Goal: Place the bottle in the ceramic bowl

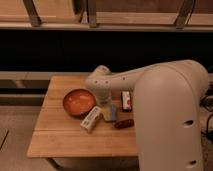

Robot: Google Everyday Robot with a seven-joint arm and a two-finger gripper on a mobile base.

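Observation:
The ceramic bowl, orange-red inside with a dark rim, sits on the left half of the wooden table. The cream-white bottle lies on its side on the table just right of and in front of the bowl, close to its rim. My gripper hangs down from the white arm, just right of the bowl and just behind the bottle. It is above the blue block and largely hidden by the wrist.
A blue rectangular block lies right of the bottle. A small dark reddish-brown object lies in front of it. A white-and-dark-red packet lies further back right. My large white arm body covers the table's right side.

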